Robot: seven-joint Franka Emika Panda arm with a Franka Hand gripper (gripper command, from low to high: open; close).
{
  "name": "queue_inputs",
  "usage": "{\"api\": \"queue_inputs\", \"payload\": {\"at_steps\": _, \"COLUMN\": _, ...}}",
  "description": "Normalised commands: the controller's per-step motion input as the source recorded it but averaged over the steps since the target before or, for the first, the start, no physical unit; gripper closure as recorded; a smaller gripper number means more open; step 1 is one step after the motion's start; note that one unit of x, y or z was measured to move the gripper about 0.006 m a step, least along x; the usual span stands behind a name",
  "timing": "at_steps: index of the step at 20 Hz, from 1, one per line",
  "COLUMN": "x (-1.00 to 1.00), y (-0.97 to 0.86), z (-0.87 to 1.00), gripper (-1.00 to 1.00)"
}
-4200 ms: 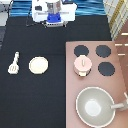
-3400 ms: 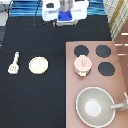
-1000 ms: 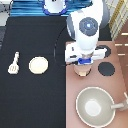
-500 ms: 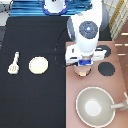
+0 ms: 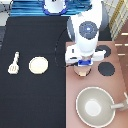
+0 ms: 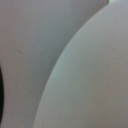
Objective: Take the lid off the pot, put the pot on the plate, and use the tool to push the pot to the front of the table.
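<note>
Hovering low over the pot (image 5: 81, 73) on the stove (image 5: 95, 85), gripper (image 5: 82, 66) hides it. Tool (image 5: 14, 62) lies ungripped, handle toward exterior view's top; plate (image 5: 38, 65) just beside, rightward; pot farther right.

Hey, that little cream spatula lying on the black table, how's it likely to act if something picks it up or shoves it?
The tool looks thin and small, so probably light and fairly stiff. Lying flat on the table, it would likely slide or swivel rather than roll. Its narrow handle may be hard to pinch. The gripper is far off, over the pot on the stove.
</note>
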Motion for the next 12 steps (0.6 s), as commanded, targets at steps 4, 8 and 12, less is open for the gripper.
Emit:
{"api": "queue_inputs", "payload": {"at_steps": 4, "x": 0.11, "y": 0.07, "z": 0.11, "gripper": 1.00}}
{"api": "queue_inputs", "payload": {"at_steps": 8, "x": -0.11, "y": 0.04, "z": 0.82, "gripper": 1.00}}
{"api": "queue_inputs", "payload": {"at_steps": 12, "x": -0.75, "y": -0.01, "z": 0.83, "gripper": 1.00}}
